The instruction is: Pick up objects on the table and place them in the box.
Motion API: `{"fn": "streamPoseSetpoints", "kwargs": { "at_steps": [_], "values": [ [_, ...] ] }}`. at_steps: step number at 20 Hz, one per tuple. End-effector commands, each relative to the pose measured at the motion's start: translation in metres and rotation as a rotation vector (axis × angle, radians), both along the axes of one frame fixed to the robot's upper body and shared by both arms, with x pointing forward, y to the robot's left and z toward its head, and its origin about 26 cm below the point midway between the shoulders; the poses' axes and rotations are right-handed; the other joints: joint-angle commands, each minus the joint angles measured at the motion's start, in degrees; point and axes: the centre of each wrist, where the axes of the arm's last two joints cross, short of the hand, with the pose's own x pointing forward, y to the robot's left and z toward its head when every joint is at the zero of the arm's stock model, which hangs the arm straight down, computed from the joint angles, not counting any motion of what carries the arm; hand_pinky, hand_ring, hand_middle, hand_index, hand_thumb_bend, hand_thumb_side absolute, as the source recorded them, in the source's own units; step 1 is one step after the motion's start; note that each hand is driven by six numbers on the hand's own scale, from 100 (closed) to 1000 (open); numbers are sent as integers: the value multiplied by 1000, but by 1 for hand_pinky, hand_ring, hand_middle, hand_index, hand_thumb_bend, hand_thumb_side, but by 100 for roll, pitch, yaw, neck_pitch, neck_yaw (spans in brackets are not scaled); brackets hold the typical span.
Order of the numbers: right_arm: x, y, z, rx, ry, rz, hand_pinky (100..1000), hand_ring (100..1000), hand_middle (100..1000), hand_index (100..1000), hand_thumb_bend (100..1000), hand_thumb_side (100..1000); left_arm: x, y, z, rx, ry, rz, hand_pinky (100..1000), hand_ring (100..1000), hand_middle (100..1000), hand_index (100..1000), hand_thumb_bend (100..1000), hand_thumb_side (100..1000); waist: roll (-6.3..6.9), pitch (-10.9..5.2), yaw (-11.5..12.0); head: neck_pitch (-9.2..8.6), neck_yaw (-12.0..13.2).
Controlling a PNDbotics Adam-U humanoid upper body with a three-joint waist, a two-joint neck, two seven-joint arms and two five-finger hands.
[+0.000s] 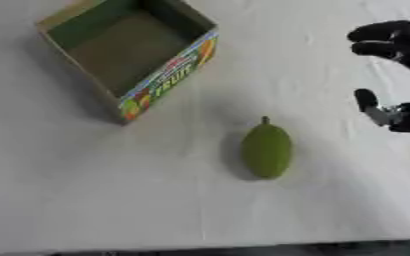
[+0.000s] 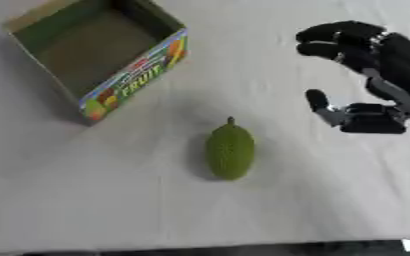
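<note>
A green bumpy fruit (image 2: pixel 230 152) with a little stem, lying alone in the middle of the pale worktop (image 2: pixel 95 200). Up at the far left, an open cardboard box (image 1: pixel 125 50) with bright fruit pictures on its side, nothing inside, well apart from the fruit. Off to the right, a black right robot hand (image 2: pixel 366 80) up above the worktop, spread wide, fingers bent a little, thumb sticking out, holding nothing and not touching the fruit.
</note>
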Motion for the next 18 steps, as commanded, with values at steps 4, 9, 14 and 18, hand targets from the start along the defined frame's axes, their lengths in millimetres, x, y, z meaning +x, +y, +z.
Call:
{"fn": "streamPoseSetpoints", "kwargs": {
  "at_steps": [4,9,14,18],
  "values": [
    [2,12,7,-192,112,33,923,896,856,945,100,198,0,1,12,42,-27,-17,612,607,599,800,100,577,22,-95,45,15,-87],
    [4,19,6,-214,271,38,982,914,856,947,100,149,1,0,13,43,-26,-25,613,606,599,800,100,577,20,-99,72,-28,-128],
    [7,23,16,-268,342,20,1000,936,881,974,100,136,1,-1,13,44,-25,-29,613,606,599,800,100,578,12,-99,94,-43,-159],
    [8,26,21,-360,357,29,1000,945,891,996,100,140,1,-1,13,45,-27,-34,612,606,599,801,100,582,6,-84,112,-41,-181]
  ]
}}
